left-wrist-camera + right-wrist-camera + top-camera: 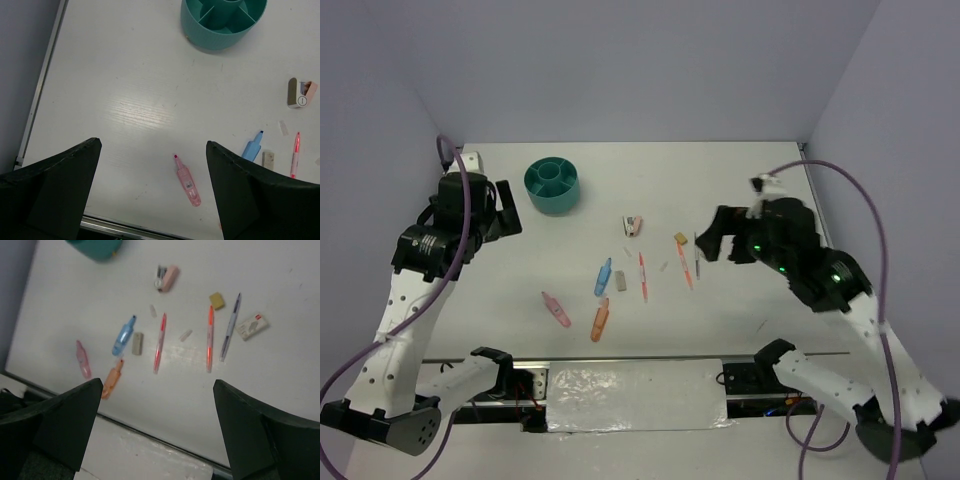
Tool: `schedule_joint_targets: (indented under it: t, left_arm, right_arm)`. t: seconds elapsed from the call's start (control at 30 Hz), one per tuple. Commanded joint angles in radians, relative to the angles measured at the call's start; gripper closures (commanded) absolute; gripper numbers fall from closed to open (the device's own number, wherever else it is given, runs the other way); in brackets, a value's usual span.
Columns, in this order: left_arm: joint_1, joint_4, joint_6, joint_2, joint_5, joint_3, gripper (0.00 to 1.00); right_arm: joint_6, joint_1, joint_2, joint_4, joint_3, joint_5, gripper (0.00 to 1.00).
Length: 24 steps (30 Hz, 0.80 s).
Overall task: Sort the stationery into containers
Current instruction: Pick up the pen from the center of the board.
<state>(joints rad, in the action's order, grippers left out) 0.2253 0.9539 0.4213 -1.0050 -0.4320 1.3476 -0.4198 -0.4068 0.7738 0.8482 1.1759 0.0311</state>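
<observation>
I judge nothing sorted yet: the teal organiser [552,186] looks empty, with markers [603,277] and pens [642,276] scattered on the counter [620,170]. My left claw [152,145] and right claw [159,384] hang released, empty.

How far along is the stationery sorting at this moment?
Done: nothing visible; the compartments that show in the teal organiser look empty. In hand: nothing; the left hand and right hand are open and empty. Left: everything, including the pink marker, blue marker, orange marker and dark pen.
</observation>
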Motion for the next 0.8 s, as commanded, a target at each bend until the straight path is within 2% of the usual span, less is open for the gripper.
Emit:
schedule_joint_targets:
  t: [0.0,0.07,0.17,0.27,0.37,0.4,0.43,0.47,0.6,0.77]
  left_arm:
    - [0.003,-0.044,-0.001,-0.018,0.041,0.005,0.01]
    - [0.002,-0.04,0.001,-0.023,0.058,-0.008,0.01]
    - [0.002,-0.035,0.001,-0.033,0.078,-0.01,0.01]
    - [0.002,-0.026,-0.004,-0.044,0.113,-0.002,0.01]
    - [0.002,-0.018,-0.009,-0.053,0.141,0.007,0.01]
    - [0.002,-0.015,-0.009,-0.056,0.145,0.007,0.01]
    - [0.002,-0.015,-0.007,-0.058,0.151,0.004,0.01]
    - [0.002,-0.02,-0.009,-0.057,0.162,-0.005,0.01]
    - [0.002,-0.018,-0.018,-0.058,0.193,-0.01,0.01]
    - [0.002,-0.017,-0.03,-0.041,0.199,-0.031,0.01]
  right_arm:
    - [-0.065,-0.237,0.204,-0.003,-0.003,-0.212,0.0]
    - [-0.128,-0.349,0.36,0.037,0.031,-0.31,0.0]
    - [-0.165,-0.414,0.519,-0.024,0.018,-0.349,0.03]
    - [-0.192,-0.466,0.631,-0.115,0.005,-0.32,0.15]
    - [-0.217,-0.509,0.757,-0.135,0.047,-0.327,0.28]
    - [-0.226,-0.515,0.786,-0.146,0.053,-0.329,0.47]
    - [-0.234,-0.52,0.832,-0.161,0.053,-0.327,0.54]
    - [-0.241,-0.517,0.85,-0.19,0.05,-0.326,0.56]
    - [-0.251,-0.518,0.987,-0.19,0.102,-0.341,0.54]
    - [-0.246,-0.515,1.061,-0.224,0.114,-0.336,0.53]
